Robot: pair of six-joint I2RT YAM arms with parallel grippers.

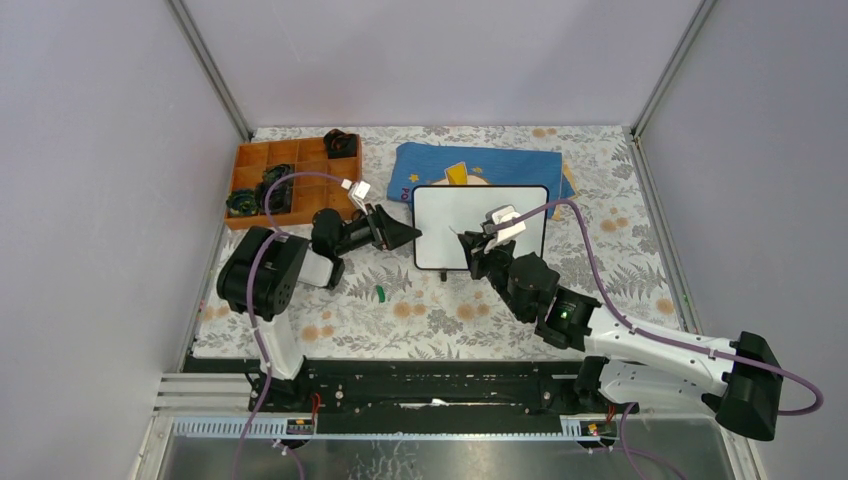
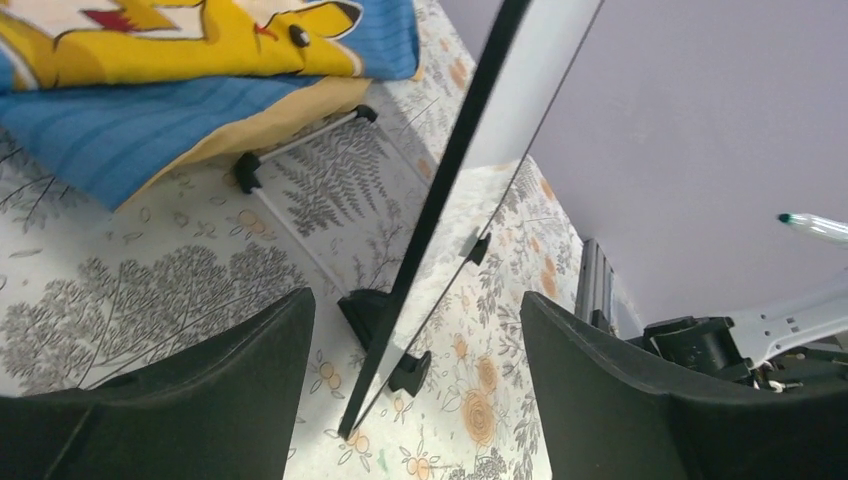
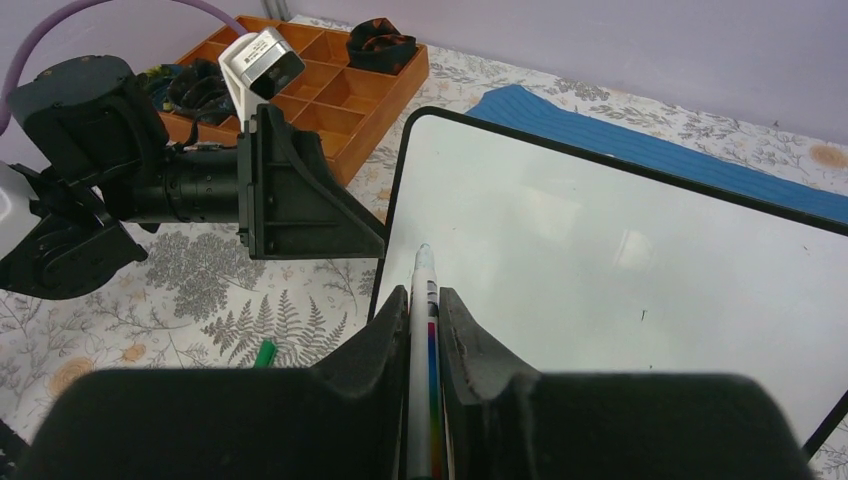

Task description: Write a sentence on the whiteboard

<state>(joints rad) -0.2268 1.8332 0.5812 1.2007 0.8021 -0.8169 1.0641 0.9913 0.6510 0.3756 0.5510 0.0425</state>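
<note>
Whiteboard (image 1: 450,215) propped up mid-worktop, face plain glossy white.

The board leans back on a black stand. Its thin black left edge runs between my left fingers (image 2: 200,400), which are spread wide with a gap on either side. My right fingers (image 3: 380,350) are clamped narrow on a marker (image 3: 422,300) with a coloured stripe down its barrel. Its tip is by the board's left edge, and I cannot tell if it touches. A blue cloth (image 1: 500,160) with a yellow cartoon print lies just behind the far edge. A green cap (image 1: 380,293) sits near the front left corner. An orange tray (image 1: 312,198) is far left. Floral worktop (image 1: 450,320) shows in front and to the right.
</note>
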